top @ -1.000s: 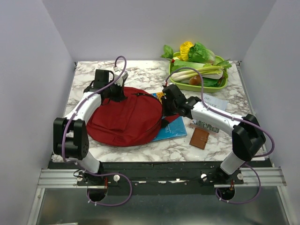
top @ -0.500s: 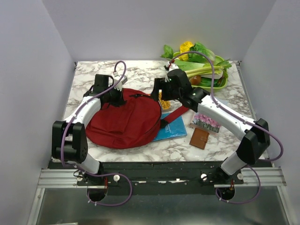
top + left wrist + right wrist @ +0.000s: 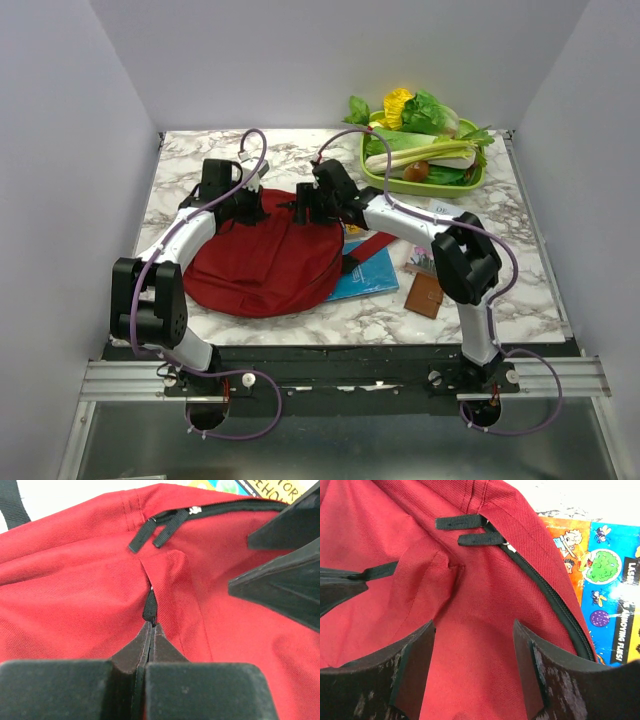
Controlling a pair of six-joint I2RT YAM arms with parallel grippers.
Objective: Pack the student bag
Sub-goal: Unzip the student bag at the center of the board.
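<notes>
The student bag [image 3: 262, 262], dark red and round, lies flat on the left half of the marble table. At its far edge my left gripper [image 3: 262, 206] is shut on a black zip pull tab [image 3: 149, 604], tenting the fabric. Two more black pull tabs [image 3: 156, 529] sit at the end of the closed black zipper [image 3: 551, 601]. My right gripper [image 3: 300, 211] stands open just above the red fabric [image 3: 472, 630], facing the left gripper [image 3: 340, 586], with nothing between its fingers. The bag's inside is hidden.
A blue picture book [image 3: 368, 276] lies partly under the bag's right edge. A brown wallet [image 3: 425, 295], a flowered card [image 3: 432, 262] and a white card [image 3: 447, 212] lie to the right. A green tray [image 3: 372, 178] of vegetables stands at the back right.
My right gripper has swung left from the bag's right edge to its far top beside the left gripper, and its jaws have opened. The left gripper has kept its hold.
</notes>
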